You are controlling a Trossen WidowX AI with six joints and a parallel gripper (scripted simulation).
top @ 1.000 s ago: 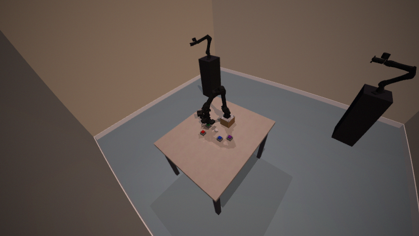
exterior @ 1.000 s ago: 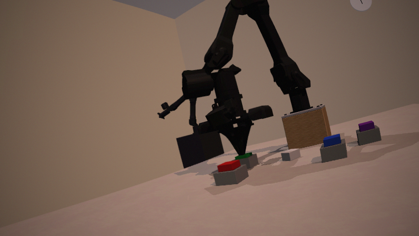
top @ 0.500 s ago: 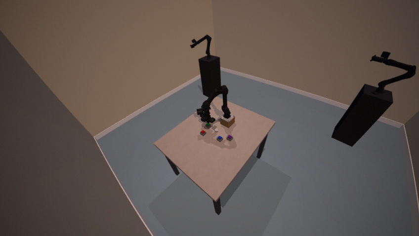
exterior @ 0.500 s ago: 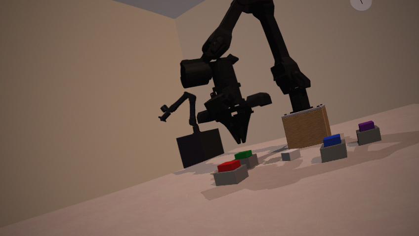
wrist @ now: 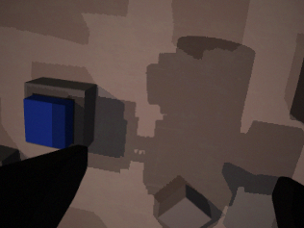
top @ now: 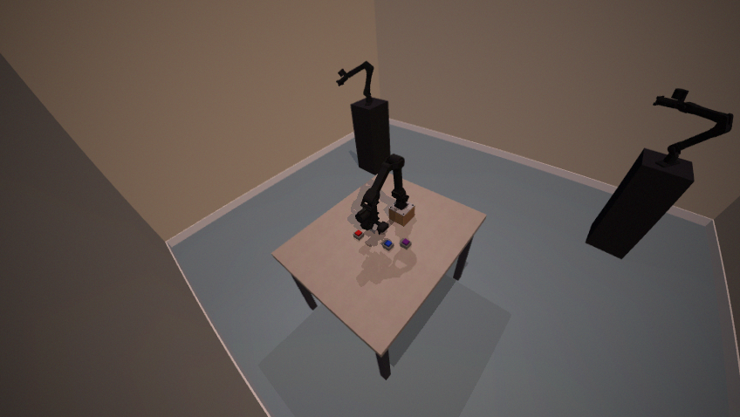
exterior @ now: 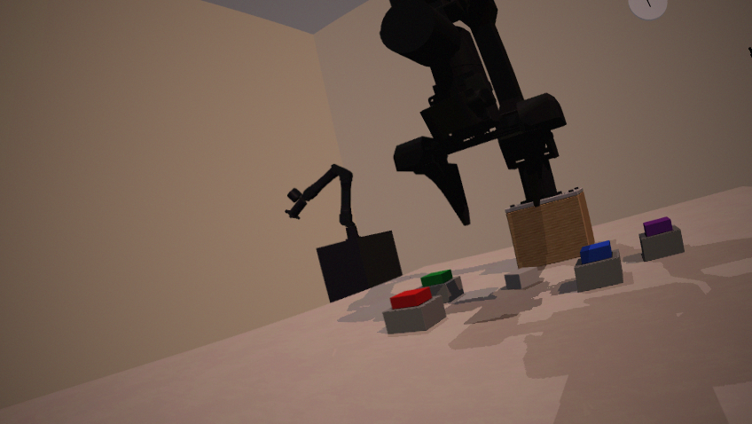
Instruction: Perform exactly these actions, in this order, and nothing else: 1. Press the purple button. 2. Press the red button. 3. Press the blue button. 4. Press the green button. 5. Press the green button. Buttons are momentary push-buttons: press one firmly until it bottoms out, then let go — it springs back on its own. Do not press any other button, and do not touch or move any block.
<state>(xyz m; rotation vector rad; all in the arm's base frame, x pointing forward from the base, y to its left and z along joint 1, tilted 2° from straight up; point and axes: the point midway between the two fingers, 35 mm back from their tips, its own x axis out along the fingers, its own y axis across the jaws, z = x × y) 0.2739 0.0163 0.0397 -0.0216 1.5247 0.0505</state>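
The gripper (exterior: 500, 210) hangs above the table (exterior: 316, 368) with its fingers spread wide and nothing between them; one pointed finger (exterior: 455, 197) shows plainly in the exterior view, while the other is partly lost against the arm's black lower part above its wooden base block (exterior: 550, 229). Taking that base block as the landmark: four buttons sit on grey housings in front of it. The green button (exterior: 436, 277) lies off to the left and slightly forward of the block, its cap a flat rectangle with the long axis running roughly left to right across the exterior view, raised and untouched. The red button (exterior: 411, 297) sits just in front of the green one, nearer the camera, long axis running the same way. The blue button (exterior: 596, 251) stands just in front of the block's right corner, and the purple button (exterior: 657, 226) further right of it. One small grey block (exterior: 520, 278) rests on the table directly in front of the base block, between the green and blue buttons. In the wrist view the blue button (wrist: 50, 120) appears at left and the grey block (wrist: 186, 211) lower centre, both below the spread fingertips.
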